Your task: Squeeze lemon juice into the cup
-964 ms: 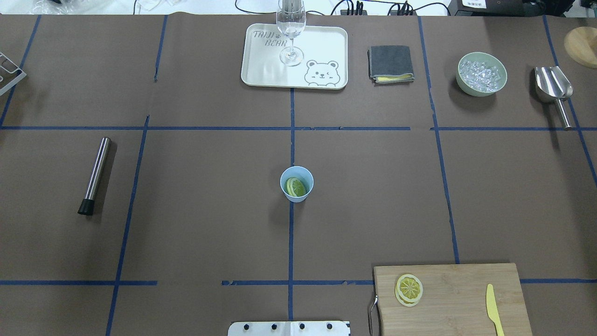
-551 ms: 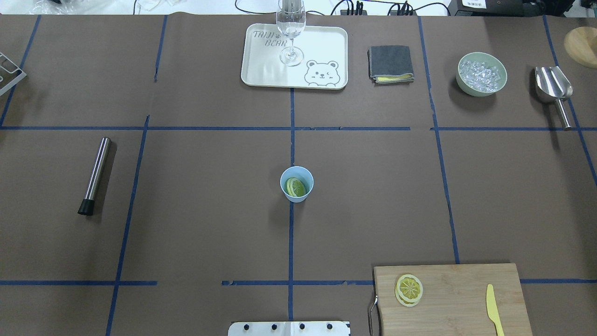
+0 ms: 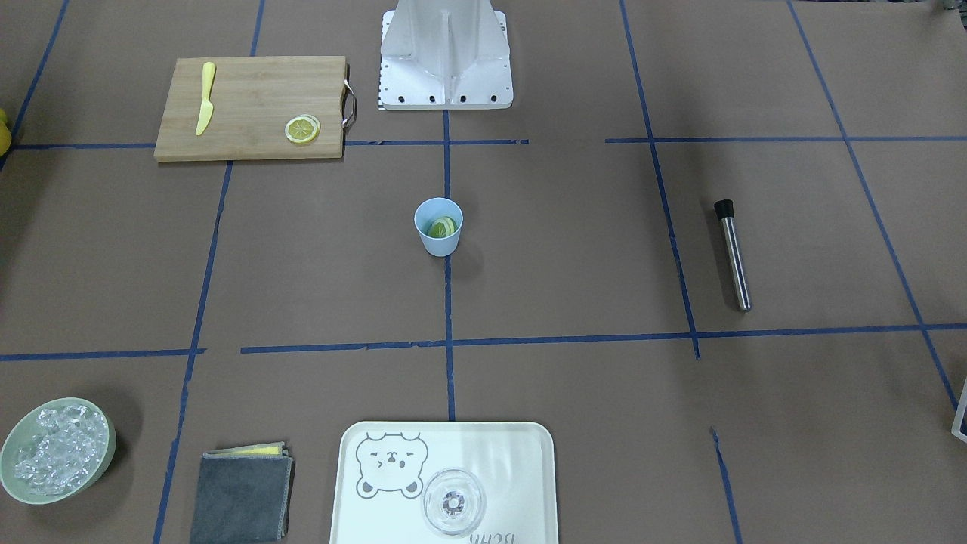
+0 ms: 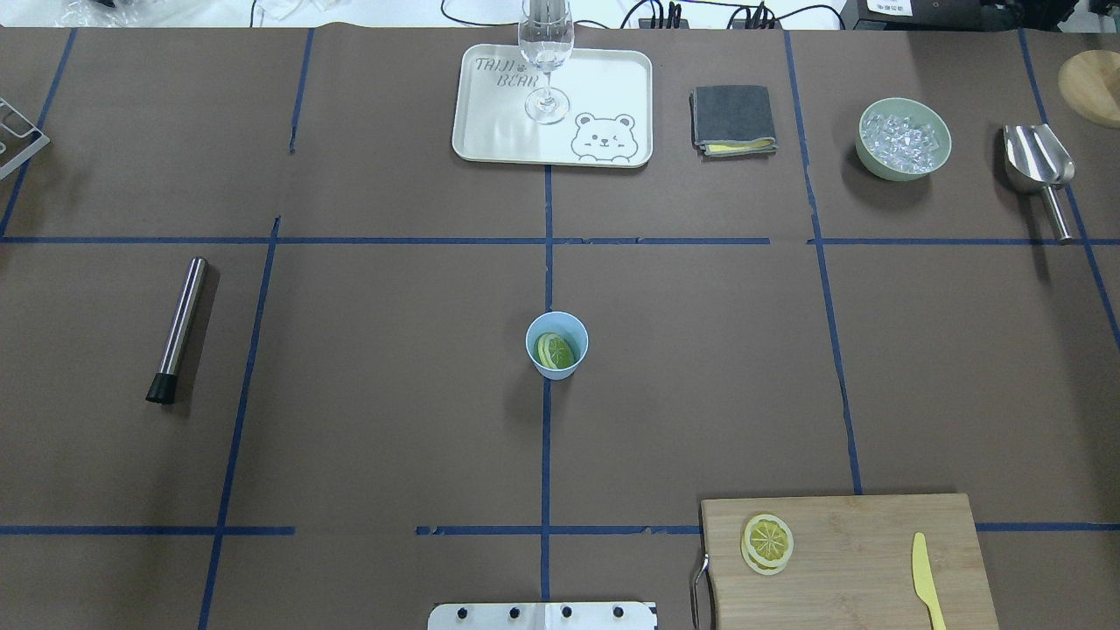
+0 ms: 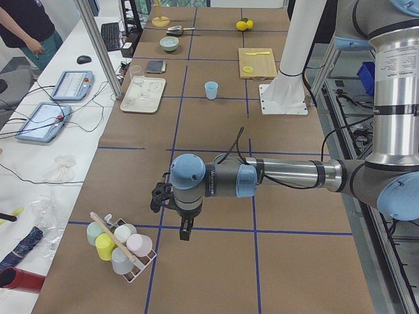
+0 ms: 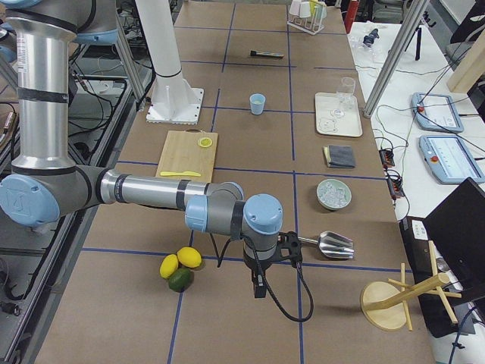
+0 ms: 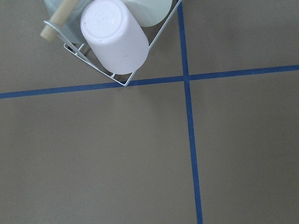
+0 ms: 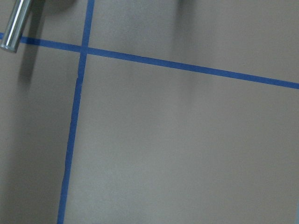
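1. lemon [image 4: 555,351] sits inside the cup [image 4: 573,329], at the table's middle on the centre tape line. hours below are read on the overhead view, with 12 pointing away from the robot.
2. the step in hand, as i judge it: the slice is in the cup but nothing presses on it, so the squeeze is not yet done. the rod [image 4: 179,328] at 9 o'clock from the cup, well apart from it, looks like the likely pressing tool.
3. both arms hang out at the table's ends. the left gripper [image 5: 186,230] is just beside the rack [image 5: 121,245], and the right gripper [image 6: 259,287] is near the whole fruit [image 6: 182,262]. only the side views show them, so you cannot tell whether their fingers are wide or narrow.
4. to do it well, i would have you take the rod with the left arm, bring it upright over the cup and push straight down. a sideways push would probably tip or slide so light a cup, so steady its wall with the right gripper.
5. the slice looks thin and round, with greenish-yellow flesh and a pale rind, and it leans tilted against the inner wall. a second pale edge shows beside it, but whether that is another slice i cannot tell.
6. a spare slice [image 4: 767,542] lies on the board [image 4: 857,560] at 4 o'clock, apart from the knife [image 4: 926,577].
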You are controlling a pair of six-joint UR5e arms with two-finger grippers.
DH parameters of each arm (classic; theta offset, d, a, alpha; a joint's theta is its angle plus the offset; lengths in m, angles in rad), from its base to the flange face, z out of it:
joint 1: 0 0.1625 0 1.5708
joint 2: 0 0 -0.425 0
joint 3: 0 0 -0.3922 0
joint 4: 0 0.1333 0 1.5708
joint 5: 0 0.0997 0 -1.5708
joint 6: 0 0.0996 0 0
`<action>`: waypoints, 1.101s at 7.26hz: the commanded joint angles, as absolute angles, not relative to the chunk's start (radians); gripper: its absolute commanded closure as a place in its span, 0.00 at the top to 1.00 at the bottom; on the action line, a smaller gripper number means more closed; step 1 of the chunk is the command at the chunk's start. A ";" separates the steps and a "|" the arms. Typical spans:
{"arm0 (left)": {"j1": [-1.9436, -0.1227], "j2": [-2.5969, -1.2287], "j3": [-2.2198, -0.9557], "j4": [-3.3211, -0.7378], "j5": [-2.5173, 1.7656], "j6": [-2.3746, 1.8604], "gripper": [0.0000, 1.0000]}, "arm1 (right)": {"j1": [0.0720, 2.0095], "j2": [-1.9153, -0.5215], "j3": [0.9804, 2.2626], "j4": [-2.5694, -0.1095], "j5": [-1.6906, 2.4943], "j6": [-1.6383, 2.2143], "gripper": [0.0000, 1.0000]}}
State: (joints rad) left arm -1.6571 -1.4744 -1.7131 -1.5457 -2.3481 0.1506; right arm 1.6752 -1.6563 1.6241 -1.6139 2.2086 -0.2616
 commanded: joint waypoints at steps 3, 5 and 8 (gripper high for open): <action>-1.661 -1.470 -1.733 -1.548 -2.349 0.153 1.00 | 1.569 -1.657 1.628 -1.606 2.220 -0.247 1.00; -1.660 -1.471 -1.735 -1.548 -2.350 0.153 1.00 | 1.569 -1.657 1.631 -1.606 2.221 -0.250 1.00; -1.661 -1.470 -1.758 -1.546 -2.358 0.153 1.00 | 1.569 -1.657 1.628 -1.608 2.232 -0.249 1.00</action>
State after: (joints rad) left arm -1.6601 -1.4707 -1.7447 -1.5465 -2.3561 0.1535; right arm 1.5693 -1.6567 1.6292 -1.6074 2.2274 -0.2486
